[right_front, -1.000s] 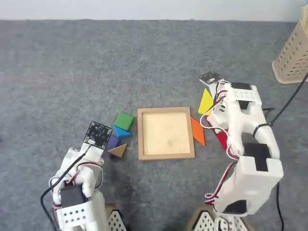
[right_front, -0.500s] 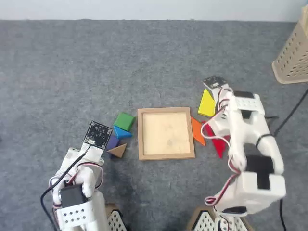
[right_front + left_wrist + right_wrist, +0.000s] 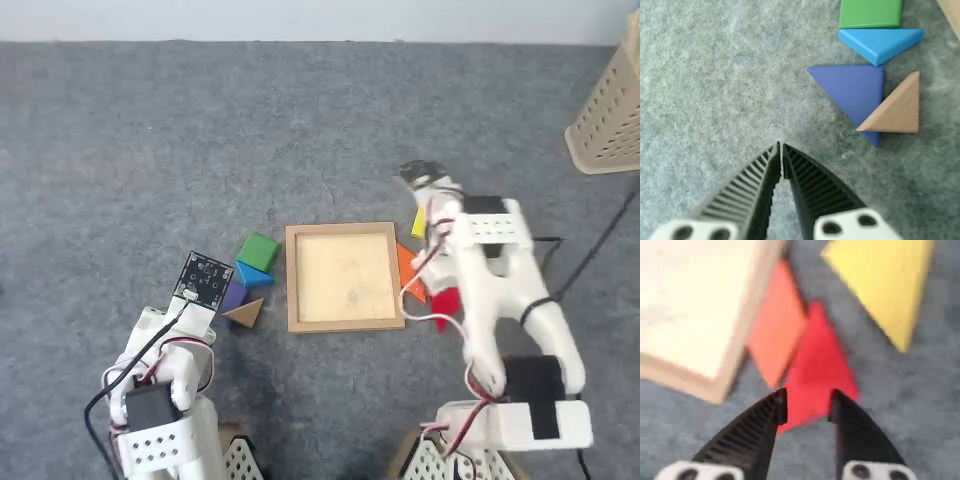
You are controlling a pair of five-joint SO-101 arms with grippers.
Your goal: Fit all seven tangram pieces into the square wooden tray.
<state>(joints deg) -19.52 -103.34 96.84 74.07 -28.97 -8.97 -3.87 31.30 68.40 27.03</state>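
The square wooden tray (image 3: 345,228) lies empty mid-table. Off one side lie a green square (image 3: 258,250), a light blue triangle (image 3: 252,274), a dark blue triangle (image 3: 233,296) and a wood-coloured triangle (image 3: 244,313). My left gripper (image 3: 781,148) is shut with nothing in it, over bare carpet short of the dark blue triangle (image 3: 852,90) and the wood-coloured triangle (image 3: 897,107). Off the tray's other side are the yellow piece (image 3: 419,224), the orange piece (image 3: 409,272) and the red piece (image 3: 443,304). My right gripper (image 3: 807,402) is open, just over the red piece (image 3: 817,370), beside the orange piece (image 3: 775,335).
Grey carpet covers the table. A beige slatted basket (image 3: 608,115) stands at the far right edge. A dark cable (image 3: 590,255) trails beside the right arm. The far half of the carpet holds no objects.
The right arm has swung in toward the tray and now covers most of the yellow piece and part of the red one. The left arm has stayed put.
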